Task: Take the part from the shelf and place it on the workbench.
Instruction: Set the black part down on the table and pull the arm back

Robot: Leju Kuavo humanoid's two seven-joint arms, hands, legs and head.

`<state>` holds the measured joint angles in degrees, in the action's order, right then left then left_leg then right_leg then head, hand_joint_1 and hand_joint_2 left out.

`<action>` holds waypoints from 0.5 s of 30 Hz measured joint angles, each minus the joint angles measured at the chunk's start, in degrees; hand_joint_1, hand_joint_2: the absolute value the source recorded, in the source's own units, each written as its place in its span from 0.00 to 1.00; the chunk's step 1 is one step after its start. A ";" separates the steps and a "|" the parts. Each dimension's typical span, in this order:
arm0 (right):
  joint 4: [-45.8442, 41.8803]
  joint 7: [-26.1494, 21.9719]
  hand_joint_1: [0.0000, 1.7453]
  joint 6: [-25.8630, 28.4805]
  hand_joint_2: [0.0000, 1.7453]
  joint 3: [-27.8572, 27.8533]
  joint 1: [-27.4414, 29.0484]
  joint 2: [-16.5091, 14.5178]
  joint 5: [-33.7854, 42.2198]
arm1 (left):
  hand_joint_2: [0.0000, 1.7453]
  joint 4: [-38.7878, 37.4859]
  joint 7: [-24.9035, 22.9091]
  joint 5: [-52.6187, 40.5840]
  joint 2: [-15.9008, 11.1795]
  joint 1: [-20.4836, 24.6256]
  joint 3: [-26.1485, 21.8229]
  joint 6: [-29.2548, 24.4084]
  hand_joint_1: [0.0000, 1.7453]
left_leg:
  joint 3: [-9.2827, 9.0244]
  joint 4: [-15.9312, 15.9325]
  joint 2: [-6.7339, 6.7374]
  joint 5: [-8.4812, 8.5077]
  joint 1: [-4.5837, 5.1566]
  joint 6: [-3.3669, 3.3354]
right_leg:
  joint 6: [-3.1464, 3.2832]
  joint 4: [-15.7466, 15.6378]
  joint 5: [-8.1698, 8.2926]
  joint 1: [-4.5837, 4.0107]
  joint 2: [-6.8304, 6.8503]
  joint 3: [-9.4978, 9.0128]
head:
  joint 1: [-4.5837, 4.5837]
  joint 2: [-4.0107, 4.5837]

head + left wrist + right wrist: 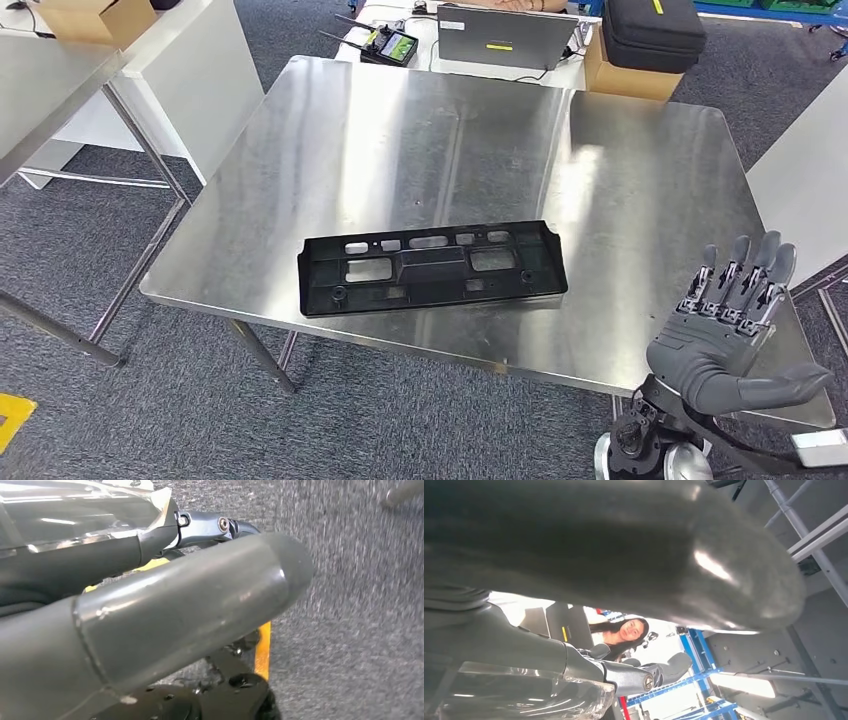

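The part, a long black plastic plate (432, 267) with several cut-outs, lies flat near the front edge of the steel workbench (420, 130). My right hand (728, 325) hovers over the bench's front right corner, well to the right of the part, palm up, fingers straight and apart, holding nothing. The right wrist view looks upward past that hand's thumb (634, 545) and fingers (644, 677). My left hand (150, 610) hangs low over grey carpet; its thumb and fingers are apart with nothing between them.
Behind the bench stand a laptop (505, 38), a controller (390, 45), a cardboard box (630, 72) and a black case (655, 30). Another steel table (40, 90) is at the left, a white surface (805, 170) at the right. A person (621, 635) stands beyond.
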<state>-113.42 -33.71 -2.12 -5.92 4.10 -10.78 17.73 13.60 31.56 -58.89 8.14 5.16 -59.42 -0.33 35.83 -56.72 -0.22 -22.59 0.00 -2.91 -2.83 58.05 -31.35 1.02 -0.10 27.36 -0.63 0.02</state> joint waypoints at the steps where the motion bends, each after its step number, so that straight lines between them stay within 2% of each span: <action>1: -0.01 -0.03 0.00 0.00 0.00 -0.02 0.00 0.01 -0.01 | 0.00 -0.01 0.00 -0.01 0.01 0.00 0.00 0.05 0.00 | 0.13 -0.19 -0.02 0.21 0.09 0.30 | 0.20 -2.11 0.63 -0.08 -0.11 -0.98 | 0.01 0.00; 3: -0.02 -0.03 0.00 0.00 0.00 -0.08 0.03 0.02 -0.07 | 0.00 -0.01 0.00 -0.01 0.02 -0.02 -0.01 0.08 0.00 | 0.34 -0.36 -0.08 0.67 0.17 0.88 | 0.82 -2.49 1.24 -0.31 -0.35 -0.60 | -0.05 0.00; 4: -0.02 -0.04 0.00 0.00 0.00 -0.13 -0.01 0.01 -0.13 | 0.00 -0.01 0.00 -0.01 0.01 -0.06 -0.02 0.08 0.00 | 0.55 -0.57 -0.14 0.68 0.04 1.15 | 1.20 -2.62 1.43 0.02 -0.31 -0.23 | -0.03 0.00; 5: -0.01 -0.01 0.00 0.00 0.00 -0.17 -0.04 0.01 -0.20 | 0.00 -0.01 0.00 0.00 -0.01 -0.11 -0.03 0.09 0.00 | 0.93 -1.13 -0.17 -0.08 -0.09 1.46 | 1.71 -2.62 1.76 0.24 -0.24 -0.08 | -0.10 0.00; 6: -0.01 -0.01 0.00 0.00 0.00 -0.21 -0.05 -0.02 -0.27 | 0.00 -0.01 0.00 0.01 -0.01 -0.16 -0.04 0.10 0.00 | 1.58 -2.67 -0.18 -1.85 -0.24 1.79 | 2.32 -2.67 2.21 0.50 -0.10 0.13 | -0.17 0.00; 8: 0.00 -0.01 0.00 -0.01 0.00 -0.28 -0.07 -0.04 -0.43 | 0.00 -0.03 -0.01 0.01 0.02 -0.20 -0.05 0.11 0.00 | 3.67 -9.06 -0.12 -7.41 -0.52 2.47 | 3.13 -2.66 3.13 0.57 0.15 0.83 | -0.33 0.00; 9: 0.00 -0.01 0.00 -0.01 0.00 -0.31 -0.06 -0.05 -0.50 | 0.00 -0.04 -0.02 0.01 0.03 -0.21 -0.05 0.12 0.00 | 4.76 -13.16 -0.11 -9.88 -0.69 2.78 | 3.22 -2.59 3.52 0.52 0.26 1.33 | -0.37 0.00; 10: 0.01 -0.01 0.00 -0.01 0.00 -0.34 -0.06 -0.05 -0.54 | 0.00 -0.05 -0.02 0.01 0.04 -0.21 -0.05 0.13 0.00 | 5.33 -16.33 -0.10 -11.25 -0.88 3.04 | 3.14 -2.51 3.85 0.48 0.34 1.82 | -0.36 0.00; 11: 0.01 -0.01 0.00 -0.01 0.00 -0.38 -0.07 -0.04 -0.56 | 0.00 -0.05 -0.02 0.01 0.04 -0.21 -0.05 0.13 0.00 | 4.96 -17.65 -0.07 -11.47 -1.06 3.24 | 3.00 -2.38 4.11 0.50 0.40 2.24 | -0.37 0.00; 12: 0.02 -0.01 0.00 -0.01 0.00 -0.41 -0.08 -0.04 -0.57 | 0.00 -0.05 -0.02 0.01 0.04 -0.21 -0.05 0.12 0.00 | 3.48 -16.66 -0.04 -10.67 -1.26 3.37 | 2.83 -2.22 4.28 0.56 0.45 2.60 | -0.37 0.00; 15: 0.01 -0.01 0.00 -0.01 0.00 -0.53 -0.26 -0.02 -0.57 | 0.00 -0.05 -0.03 0.01 0.05 -0.14 -0.04 0.14 0.00 | -4.34 -5.39 -0.08 -6.94 -1.73 3.54 | 2.30 -1.48 4.61 0.58 0.48 3.42 | -0.40 0.00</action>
<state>-113.40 -33.73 -2.13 -6.46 3.84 -10.80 17.15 13.55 31.53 -58.89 8.19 5.02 -59.47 -0.20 31.49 -62.11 -0.30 -29.52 -1.73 0.64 -0.53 56.57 -26.75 1.61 0.38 30.78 -1.02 0.02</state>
